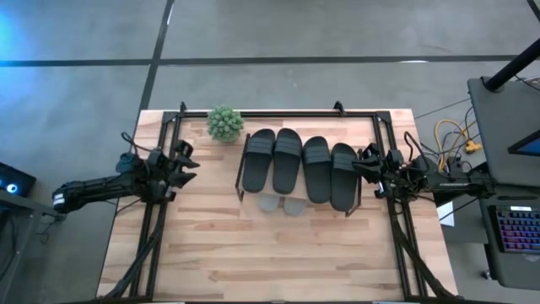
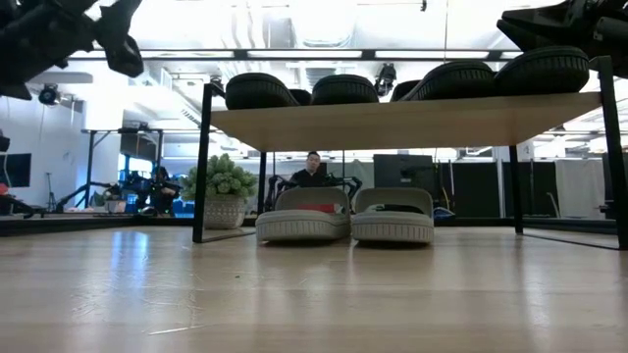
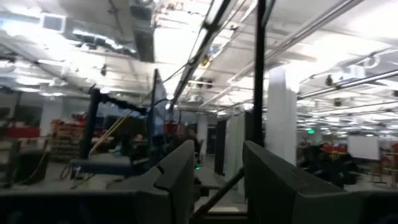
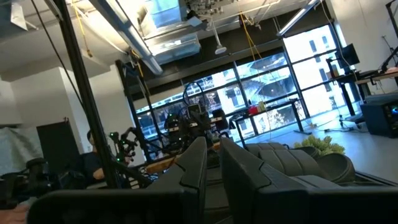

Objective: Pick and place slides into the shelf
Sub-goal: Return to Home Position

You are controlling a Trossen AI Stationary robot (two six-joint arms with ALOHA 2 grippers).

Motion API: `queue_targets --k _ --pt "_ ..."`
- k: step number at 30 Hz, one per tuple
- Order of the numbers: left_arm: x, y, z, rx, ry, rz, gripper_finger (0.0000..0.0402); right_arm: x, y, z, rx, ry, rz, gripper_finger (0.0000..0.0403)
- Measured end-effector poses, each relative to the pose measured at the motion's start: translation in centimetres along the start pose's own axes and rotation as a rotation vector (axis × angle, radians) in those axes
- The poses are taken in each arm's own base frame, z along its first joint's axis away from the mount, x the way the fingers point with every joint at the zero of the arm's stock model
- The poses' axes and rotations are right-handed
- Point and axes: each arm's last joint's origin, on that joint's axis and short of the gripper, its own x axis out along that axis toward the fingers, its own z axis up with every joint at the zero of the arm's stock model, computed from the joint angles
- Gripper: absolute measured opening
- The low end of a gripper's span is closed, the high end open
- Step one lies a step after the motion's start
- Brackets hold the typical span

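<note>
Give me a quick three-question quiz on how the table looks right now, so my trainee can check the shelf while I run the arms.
1. Count: how many black slides lie on top of the shelf?
2. True or false: the two grey slides sit side by side on the table, under the shelf's board.
3. Pick one. The left pincer and right pincer are: A) under the board; B) raised, one off each end of the shelf; C) both over the near table edge.
Key: 1) four; 2) true; 3) B.
</note>
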Motion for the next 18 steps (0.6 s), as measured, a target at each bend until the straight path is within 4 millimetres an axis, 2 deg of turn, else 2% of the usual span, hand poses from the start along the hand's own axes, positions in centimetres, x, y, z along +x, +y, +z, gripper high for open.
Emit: queue_targets --k 6,9,18 --pt "-0.4 0.0 0.2 0.147 -0.049 0.062 0.0123 0.0 0.0 0.0 0.0 0.0 0.0 0.0038" --pt "-0.6 -0.1 0.4 0.134 -0.071 0.06 0.0123 0.0 0.0 0.0 0.0 0.0 0.0 0.0038" --pt "-0.3 -1.3 0.6 0.104 -0.068 -0.23 0.0123 0.0 0.0 0.0 0.0 0.0 0.0 0.0038"
